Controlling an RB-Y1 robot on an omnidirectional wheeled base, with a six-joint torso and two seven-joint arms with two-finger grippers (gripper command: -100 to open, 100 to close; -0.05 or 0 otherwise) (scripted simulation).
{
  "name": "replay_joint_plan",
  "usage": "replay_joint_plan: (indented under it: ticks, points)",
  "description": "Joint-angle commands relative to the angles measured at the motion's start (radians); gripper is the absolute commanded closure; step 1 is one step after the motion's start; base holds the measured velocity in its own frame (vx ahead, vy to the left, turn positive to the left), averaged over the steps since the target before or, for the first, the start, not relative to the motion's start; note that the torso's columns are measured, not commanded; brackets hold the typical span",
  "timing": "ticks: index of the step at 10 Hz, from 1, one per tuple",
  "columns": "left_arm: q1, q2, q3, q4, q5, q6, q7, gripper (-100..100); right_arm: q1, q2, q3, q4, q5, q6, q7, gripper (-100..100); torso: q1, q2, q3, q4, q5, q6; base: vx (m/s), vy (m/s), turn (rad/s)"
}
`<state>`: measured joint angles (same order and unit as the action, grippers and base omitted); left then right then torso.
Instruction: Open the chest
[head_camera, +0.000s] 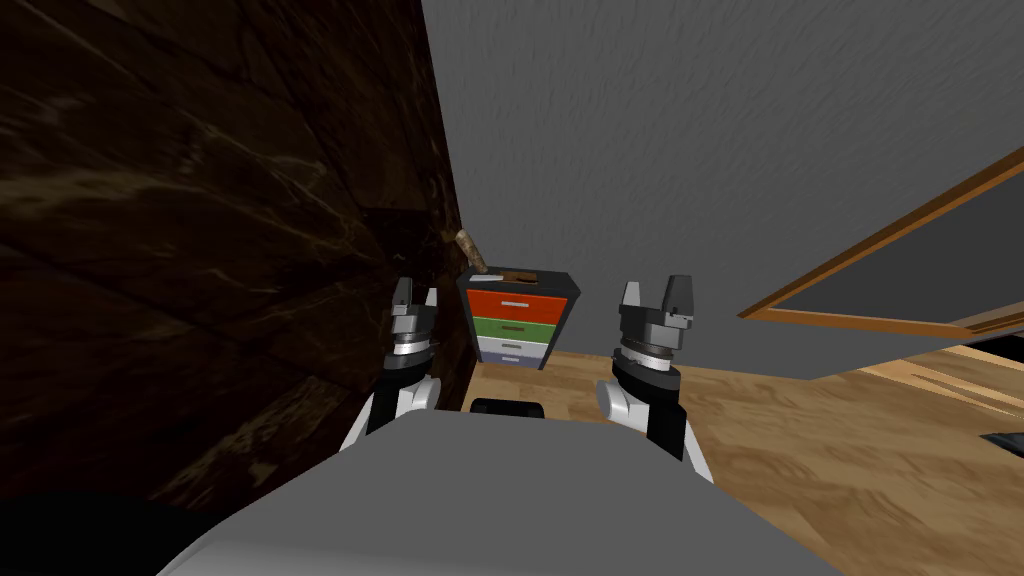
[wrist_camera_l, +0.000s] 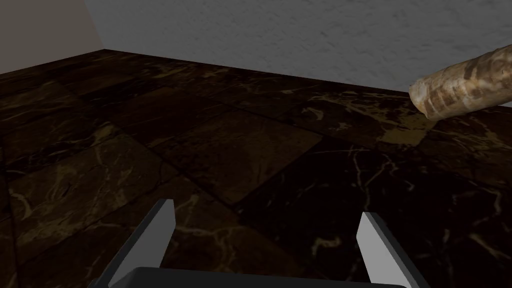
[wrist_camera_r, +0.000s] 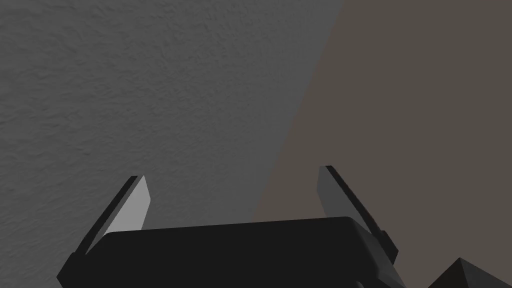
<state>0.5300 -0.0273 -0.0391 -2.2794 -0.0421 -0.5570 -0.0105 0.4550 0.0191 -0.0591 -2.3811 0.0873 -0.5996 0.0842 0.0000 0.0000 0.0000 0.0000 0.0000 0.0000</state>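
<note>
The chest (head_camera: 518, 318) is standing at twelve o'clock, well ahead. Left gripper (head_camera: 415, 293) and right gripper (head_camera: 656, 290) are hanging released, blades spread; a brown roll (wrist_camera_l: 462, 82) above it is showing cut off

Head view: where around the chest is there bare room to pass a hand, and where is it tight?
Free: the wooden floor in front of the chest, and the stretch to its right along the grey wall, up to the wood-framed panel. Tight: its left side stands close by the dark marbled wall, and a tan roll and small flat items crowd its top.
</note>
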Motion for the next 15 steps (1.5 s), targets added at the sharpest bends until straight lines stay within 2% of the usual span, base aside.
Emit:
replay_joint_plan:
  ticks: [1, 9, 10, 12, 15]
  points:
    - [0.000, 0.000, 0.000, 0.000, 0.000, 0.000, 0.000, 0, 0.000, 0.000, 0.000, 0.000, 0.000, 0.000, 0.000, 0, 0.000, 0.040, -0.082, 0.041, 0.000, 0.000, 0.000, 0.000, 0.000]
    - [0.000, 0.000, 0.000, 0.000, 0.000, 0.000, 0.000, 0, 0.000, 0.000, 0.000, 0.000, 0.000, 0.000, 0.000, 0, 0.000, 0.618, -1.234, 0.617, 0.000, 0.000, 0.000, 0.000, 0.000]
    - [-0.002, 0.037, 0.000, 0.014, -0.001, -0.004, -0.001, -100, 0.000, 0.000, 0.000, 0.000, 0.000, 0.000, 0.000, 0, 0.000, 0.691, -1.382, 0.691, 0.000, 0.000, 0.016, -0.007, -0.006]
    - [-0.007, 0.090, 0.000, 0.045, -0.003, -0.014, -0.003, -100, 0.000, 0.000, 0.000, 0.000, 0.000, 0.000, 0.000, 0, 0.000, 0.733, -1.471, 0.734, 0.000, 0.000, 0.026, -0.011, -0.009]
    - [-0.019, 0.151, 0.001, 0.113, -0.007, -0.034, -0.008, -100, 0.000, 0.000, 0.000, 0.000, 0.000, 0.000, 0.000, 0, -0.001, 0.737, -1.476, 0.738, 0.000, 0.000, 0.043, -0.021, -0.012]
